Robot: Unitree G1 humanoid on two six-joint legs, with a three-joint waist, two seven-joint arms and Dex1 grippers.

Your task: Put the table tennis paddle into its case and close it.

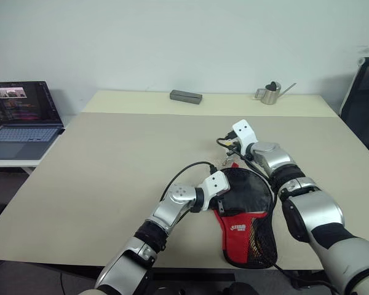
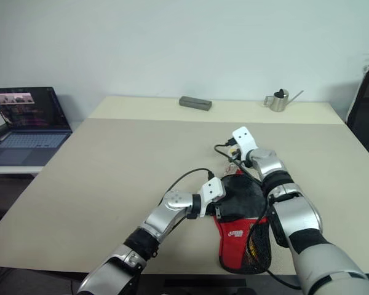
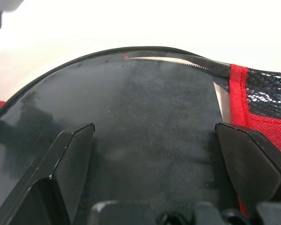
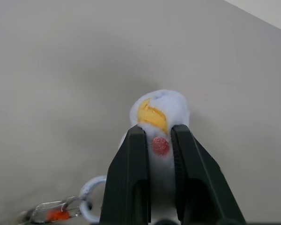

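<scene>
Left wrist view puts you right over the case [image 3: 145, 140]: your left gripper [image 3: 154, 154] has its two black fingers [image 3: 68, 164] spread wide apart, resting over the black upper panel, with the zip teeth curving just ahead of them and the red panel and mesh pocket off to one side. From the head camera, the case lies flat near the table [image 1: 111, 160] edge closest to you, red end nearest. The table tennis paddle is inside; its yellowish handle shows through the mesh.

Your right gripper [image 4: 154, 140] sits just beyond the far end of the case. Its fingers are pressed together on a small white plush charm [image 4: 159, 110] with a yellow beak and red cheek, and a ring and clip trail from it.

Well beyond both grippers stand a grey block [image 1: 186, 96] and a metal watering can [image 1: 272, 93]. An open laptop [image 1: 21, 120] sits on a side desk to your left.
</scene>
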